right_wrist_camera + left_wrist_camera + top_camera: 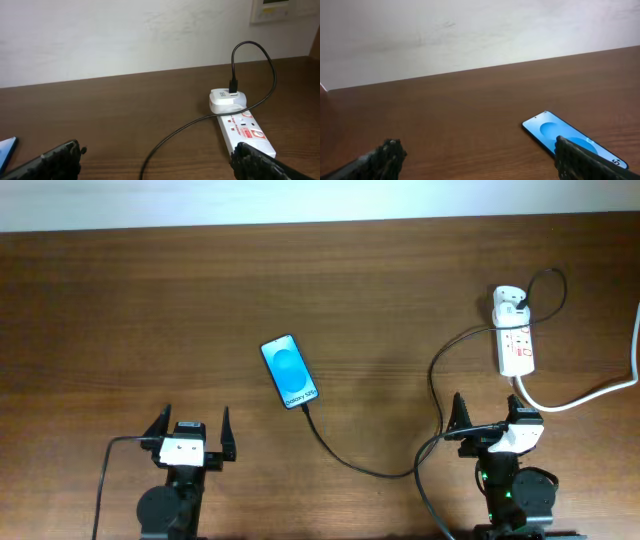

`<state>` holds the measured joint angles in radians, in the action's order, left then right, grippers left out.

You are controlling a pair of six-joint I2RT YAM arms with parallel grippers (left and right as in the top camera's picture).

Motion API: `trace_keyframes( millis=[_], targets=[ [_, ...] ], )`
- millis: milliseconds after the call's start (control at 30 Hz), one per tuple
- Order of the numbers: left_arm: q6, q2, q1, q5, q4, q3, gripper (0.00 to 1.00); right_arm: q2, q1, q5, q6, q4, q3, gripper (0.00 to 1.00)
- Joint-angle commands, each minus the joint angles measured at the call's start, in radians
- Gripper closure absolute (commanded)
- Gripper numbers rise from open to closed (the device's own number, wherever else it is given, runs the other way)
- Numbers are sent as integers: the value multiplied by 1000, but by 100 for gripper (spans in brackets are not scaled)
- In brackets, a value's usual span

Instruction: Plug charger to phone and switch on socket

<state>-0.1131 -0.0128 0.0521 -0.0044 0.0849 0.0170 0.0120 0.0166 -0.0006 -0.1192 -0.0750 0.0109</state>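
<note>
The phone (289, 371) lies face up mid-table, its blue screen lit; the left wrist view shows it too (555, 134), partly behind one finger. The charger's black cable (365, 468) runs from the phone's near end, loops right and climbs to the white adapter (508, 302) plugged into the socket (517, 350). I cannot tell whether the plug tip is seated in the phone. My left gripper (194, 420) stands open near the front edge, left of the phone. My right gripper (487, 408) stands open just in front of the socket (246, 132), and nothing is between its fingers.
A thick white cord (590, 392) leaves the socket's near end and runs off the right edge. The black cable (195, 125) crosses the table in front of my right gripper. A pale wall lies behind the table's far edge.
</note>
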Motion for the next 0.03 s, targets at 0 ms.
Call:
trace_keyframes(
  millis=[0],
  targets=[
    [-16,8,4,0,-3,-9,1,-6,-10,-2,7,-5,-5,2]
  ],
)
